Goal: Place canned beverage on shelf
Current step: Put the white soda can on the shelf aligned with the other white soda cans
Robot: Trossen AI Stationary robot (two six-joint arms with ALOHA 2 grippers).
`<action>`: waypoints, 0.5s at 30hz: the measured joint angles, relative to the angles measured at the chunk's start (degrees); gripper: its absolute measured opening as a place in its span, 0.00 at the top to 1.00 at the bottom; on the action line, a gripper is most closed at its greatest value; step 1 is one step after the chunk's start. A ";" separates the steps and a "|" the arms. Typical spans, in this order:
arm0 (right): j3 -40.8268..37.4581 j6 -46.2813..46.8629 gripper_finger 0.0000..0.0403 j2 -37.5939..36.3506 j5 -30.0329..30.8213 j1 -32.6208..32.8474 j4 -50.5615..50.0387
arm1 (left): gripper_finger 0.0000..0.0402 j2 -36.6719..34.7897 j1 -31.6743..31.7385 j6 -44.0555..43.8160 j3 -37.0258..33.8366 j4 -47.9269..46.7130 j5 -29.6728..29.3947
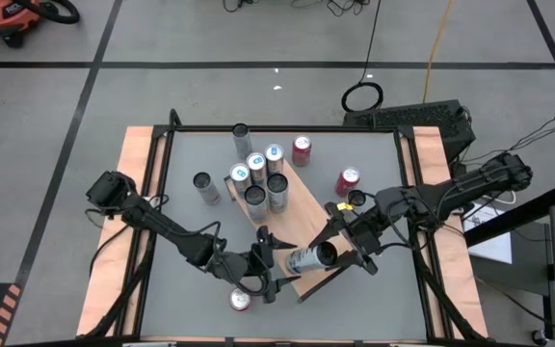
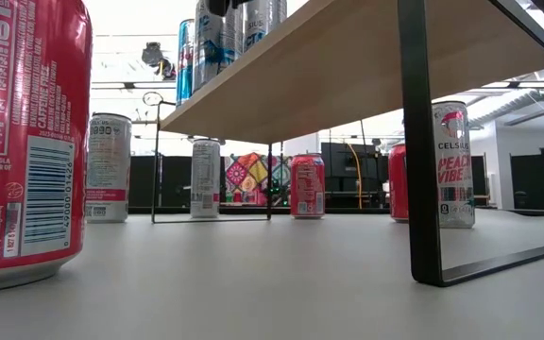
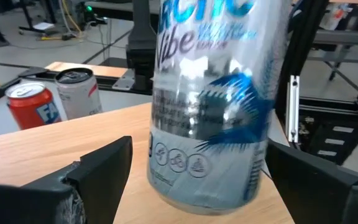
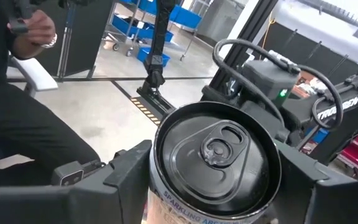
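My right gripper (image 1: 341,247) (image 4: 213,168) is clamped on the top end of a tall silver aluminium beverage can with blue lettering (image 1: 306,258) (image 4: 216,155), one dark finger pressed against each side of its rim, the black lid and pull tab facing my right wrist. My left gripper (image 1: 276,260) (image 3: 191,168) is released: its two fingers stand spread on either side of the same can's lower body (image 3: 210,124), with a clear gap between each finger and the metal, so it brackets the can without touching it. The can's base hangs above the flat light-brown wooden shelf with a thin black rim (image 1: 302,207) (image 3: 73,137) (image 2: 348,66), at the end of the board that lies between my two grippers; from above the can looks tipped, its top leaning toward my right gripper, though I cannot tell how far. At the shelf's other end, well beyond both grippers, a cluster of five slim upright cans (image 1: 258,178) stands close together. On the grey table top (image 1: 374,154), two red cans (image 1: 302,149) (image 1: 347,181) stand past my right gripper off the shelf's edge, two plain silver cans (image 1: 204,186) (image 1: 242,135) stand past my left gripper, and a red-and-white can (image 1: 240,301) stands just beside my left gripper on its outer side, away from the shelf. Behind my right wrist, out in the room, a person in dark clothing (image 4: 23,130) sits with a hand (image 4: 39,28) raised.
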 joint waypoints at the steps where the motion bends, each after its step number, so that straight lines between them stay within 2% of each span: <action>1: 0.00 0.00 0.43 0.00 -0.05 0.00 0.24 | 0.09 0.00 0.22 0.00 0.00 -0.03 0.91; 7: 0.00 -0.44 0.43 0.00 -0.13 0.02 0.92 | 0.12 0.00 0.66 1.57 0.00 0.78 3.17; 15: 0.00 -0.47 0.42 0.47 -0.15 0.02 0.39 | 0.32 0.00 0.64 2.31 -0.02 0.59 3.49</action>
